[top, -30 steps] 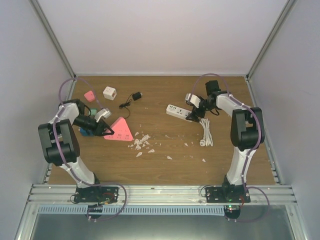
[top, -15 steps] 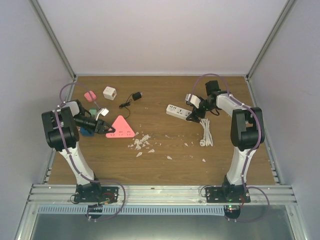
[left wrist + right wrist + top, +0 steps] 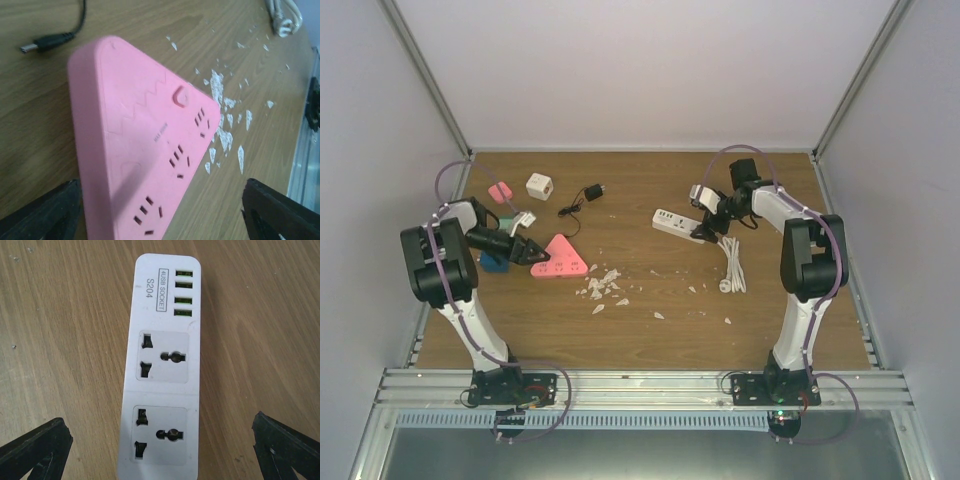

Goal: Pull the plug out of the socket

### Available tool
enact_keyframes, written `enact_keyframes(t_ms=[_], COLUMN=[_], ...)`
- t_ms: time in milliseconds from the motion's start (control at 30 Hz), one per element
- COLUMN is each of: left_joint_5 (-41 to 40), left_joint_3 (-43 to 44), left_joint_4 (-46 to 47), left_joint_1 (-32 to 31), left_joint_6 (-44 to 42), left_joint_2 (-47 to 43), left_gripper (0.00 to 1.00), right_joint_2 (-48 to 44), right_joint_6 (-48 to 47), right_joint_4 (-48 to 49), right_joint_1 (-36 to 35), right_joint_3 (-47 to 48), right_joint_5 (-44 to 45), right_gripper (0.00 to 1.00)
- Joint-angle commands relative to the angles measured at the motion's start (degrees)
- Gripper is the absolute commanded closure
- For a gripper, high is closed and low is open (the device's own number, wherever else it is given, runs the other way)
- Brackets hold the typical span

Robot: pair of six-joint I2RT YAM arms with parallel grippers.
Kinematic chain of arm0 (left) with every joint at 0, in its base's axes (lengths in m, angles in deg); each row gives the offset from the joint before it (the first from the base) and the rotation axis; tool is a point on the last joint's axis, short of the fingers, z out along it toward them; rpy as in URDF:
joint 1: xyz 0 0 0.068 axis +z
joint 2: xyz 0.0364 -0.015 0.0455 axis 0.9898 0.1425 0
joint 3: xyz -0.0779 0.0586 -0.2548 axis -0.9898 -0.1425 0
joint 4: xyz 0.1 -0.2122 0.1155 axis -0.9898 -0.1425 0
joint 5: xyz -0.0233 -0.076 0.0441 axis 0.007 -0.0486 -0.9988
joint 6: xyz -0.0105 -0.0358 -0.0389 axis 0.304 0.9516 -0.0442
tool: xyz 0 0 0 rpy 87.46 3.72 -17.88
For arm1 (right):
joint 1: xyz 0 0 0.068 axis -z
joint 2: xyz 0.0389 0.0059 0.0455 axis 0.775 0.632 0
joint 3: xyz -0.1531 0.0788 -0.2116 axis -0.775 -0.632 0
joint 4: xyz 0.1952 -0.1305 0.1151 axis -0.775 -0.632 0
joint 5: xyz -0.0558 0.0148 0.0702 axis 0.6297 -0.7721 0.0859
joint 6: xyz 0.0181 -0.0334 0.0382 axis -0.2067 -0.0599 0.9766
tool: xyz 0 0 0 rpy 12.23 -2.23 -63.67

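A pink triangular socket (image 3: pixel 565 262) lies flat on the wooden table, and all its outlets (image 3: pixel 177 160) show empty. My left gripper (image 3: pixel 529 250) is open at its left corner; in the left wrist view its fingers (image 3: pixel 282 212) stand on either side of the socket with a gap on the right. A black plug (image 3: pixel 593 191) with a thin cable lies loose behind it, its tip (image 3: pixel 50 42) apart from any socket. My right gripper (image 3: pixel 706 221) hangs open over a white power strip (image 3: pixel 162 370), whose outlets are empty too.
A white cube adapter (image 3: pixel 539 186) and a small pink piece (image 3: pixel 500 192) sit at the back left. A teal block (image 3: pixel 495 262) lies under the left arm. White crumbs (image 3: pixel 603 285) are scattered mid-table. The strip's white cable and plug (image 3: pixel 730 270) trail toward the front.
My left gripper has opened and let go of the pink socket, which now lies flat. The left arm has swung a little. The right arm has not moved.
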Motion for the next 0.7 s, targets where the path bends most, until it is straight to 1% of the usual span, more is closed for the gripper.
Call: enact_keyframes(t_ms=[0, 33, 67, 233, 367, 500, 600, 667], left_joint_5=[-3.8, -4.8, -5.8, -10.8, -14.0, -15.3, -16.5, -17.5], left_joint_3=[-1.5, -1.9, -2.3, -2.5, -1.1, 1.8, 2.8, 2.5], left_joint_4=[5.8, 7.0, 8.0, 13.4, 18.3, 20.9, 24.1, 26.7], left_joint_1=[-1.3, -1.6, -1.9, -4.5, -7.2, -10.2, -11.8, -12.7], left_joint_6=[3.0, 3.5, 4.1, 5.7, 7.2, 9.5, 12.7, 14.1], left_joint_2=[-7.1, -8.3, -9.6, -15.7, -20.0, -21.3, -22.2, -23.2], left_gripper=[0.06, 0.02, 0.01, 0.01, 0.01, 0.01, 0.01, 0.01], right_joint_2=[1.1, 1.1, 1.1, 1.5, 3.3, 5.2, 6.4, 7.2], right_joint_6=[1.2, 1.4, 1.6, 3.0, 4.2, 5.4, 7.4, 8.9], right_joint_4=[1.0, 1.4, 1.9, 5.3, 7.1, 8.3, 8.5, 7.9], right_joint_1=[-1.1, -1.4, -1.8, -3.8, -5.5, -6.9, -7.2, -7.1], right_joint_3=[1.3, 1.3, 1.1, 0.3, 0.6, 1.1, 1.8, 2.3], right_joint_5=[0.3, 0.5, 0.8, 4.9, 8.7, 11.8, 13.0, 13.6], right_gripper=[0.0, 0.0, 0.0, 0.0, 0.0, 0.01, 0.07, 0.14])
